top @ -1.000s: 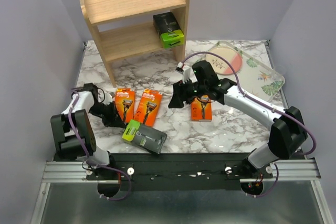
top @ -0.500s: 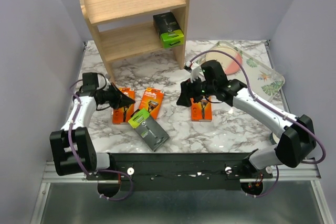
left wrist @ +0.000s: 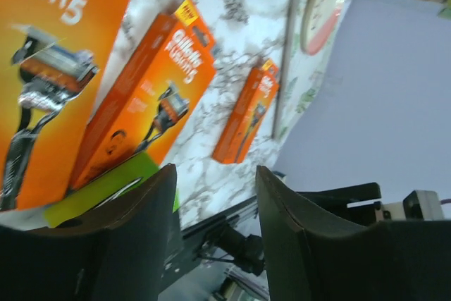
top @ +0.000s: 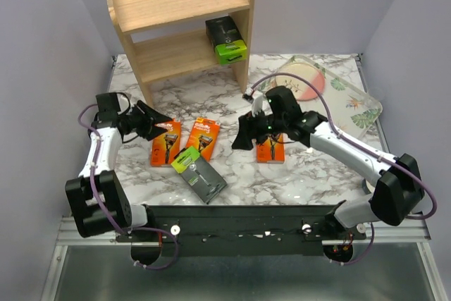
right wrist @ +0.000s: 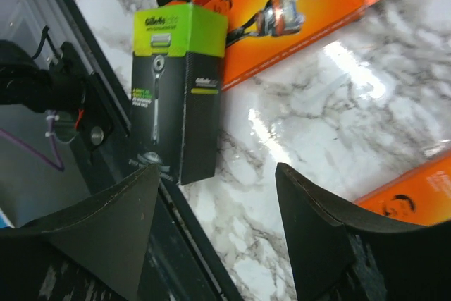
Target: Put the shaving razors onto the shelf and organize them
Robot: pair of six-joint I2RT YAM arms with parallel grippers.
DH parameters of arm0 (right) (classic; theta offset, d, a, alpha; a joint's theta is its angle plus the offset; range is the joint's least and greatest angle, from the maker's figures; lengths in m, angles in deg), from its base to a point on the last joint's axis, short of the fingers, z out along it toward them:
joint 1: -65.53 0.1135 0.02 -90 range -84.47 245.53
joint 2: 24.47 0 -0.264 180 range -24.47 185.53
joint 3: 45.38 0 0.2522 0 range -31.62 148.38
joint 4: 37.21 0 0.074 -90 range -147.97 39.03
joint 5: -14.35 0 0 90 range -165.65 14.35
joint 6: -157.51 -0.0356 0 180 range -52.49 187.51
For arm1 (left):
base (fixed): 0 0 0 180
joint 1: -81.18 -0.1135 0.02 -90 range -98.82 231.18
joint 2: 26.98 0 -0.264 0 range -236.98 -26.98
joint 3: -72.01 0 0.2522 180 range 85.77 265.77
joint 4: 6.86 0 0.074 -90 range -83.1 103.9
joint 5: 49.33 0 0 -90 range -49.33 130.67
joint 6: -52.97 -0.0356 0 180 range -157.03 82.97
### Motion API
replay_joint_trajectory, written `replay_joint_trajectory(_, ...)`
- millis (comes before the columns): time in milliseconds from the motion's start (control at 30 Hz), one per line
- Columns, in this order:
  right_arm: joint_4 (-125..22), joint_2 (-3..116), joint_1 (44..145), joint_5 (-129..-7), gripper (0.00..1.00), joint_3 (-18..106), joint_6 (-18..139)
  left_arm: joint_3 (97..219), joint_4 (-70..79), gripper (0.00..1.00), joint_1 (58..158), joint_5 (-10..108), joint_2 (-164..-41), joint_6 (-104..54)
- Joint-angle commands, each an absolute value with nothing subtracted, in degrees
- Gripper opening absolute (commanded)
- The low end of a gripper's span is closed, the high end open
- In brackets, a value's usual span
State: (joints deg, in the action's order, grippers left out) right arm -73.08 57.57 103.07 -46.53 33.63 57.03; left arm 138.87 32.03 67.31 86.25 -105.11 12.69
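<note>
The wooden shelf stands at the back left, with one dark, green-ended razor pack on its lower tier. Three orange razor packs lie on the marble: two side by side and one further right. A grey pack with a lime end lies near the front edge. My left gripper hovers open and empty over the leftmost orange pack. Between the middle and right orange packs is my right gripper, open and empty, with the grey pack ahead of it.
A floral tray with a pink plate sits at the back right. The black base rail runs along the table's near edge, right by the grey pack. The shelf's side panel stands just behind the left arm.
The left gripper has opened, lifted off the grey pack and swung back toward the shelf. The grey pack now lies turned, closer to the orange packs. My right gripper barely moved.
</note>
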Motion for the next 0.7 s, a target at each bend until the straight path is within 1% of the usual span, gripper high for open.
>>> replay_joint_trajectory(0,-71.54,58.41,106.49,-40.77,0.77,25.61,45.74,133.59,40.04,0.61,67.38,79.62,-99.67,0.68)
replay_joint_trajectory(33,-70.15,58.76,106.66,-40.15,0.78,24.2,43.62,132.89,39.25,0.65,67.99,78.56,-99.75,0.42)
replay_joint_trajectory(100,-68.56,59.55,107.54,-40.23,0.8,21.31,40.45,131.56,38.98,0.66,69.31,76.8,-101.06,-0.28)
replay_joint_trajectory(133,-68.11,59.9,107.54,-40.41,0.82,20.68,39.22,131.3,39.07,0.67,70.88,76.27,-101.68,-0.38)
replay_joint_trajectory(200,-67.15,60.86,107.54,-39.36,0.86,18.92,36.32,130.25,38.9,0.67,72.12,75.83,-102.92,1.02)
replay_joint_trajectory(300,-61.1,62.45,107.54,-35.51,0.88,14.79,32.89,127.52,36.79,0.67,73.27,76.0,-102.83,2.96)
replay_joint_trajectory(367,-54.34,64.64,107.54,-33.47,0.89,12.42,29.91,126.38,35.99,0.67,73.62,76.35,-102.74,4.02)
replay_joint_trajectory(433,-48.72,67.44,107.54,-30.66,0.91,12.06,28.93,125.94,36.26,0.66,73.71,76.27,-102.48,4.63)
replay_joint_trajectory(667,-38.33,79.66,108.94,-24.07,0.92,14.96,23.14,120.41,34.41,0.63,74.06,76.71,-99.49,7.0)
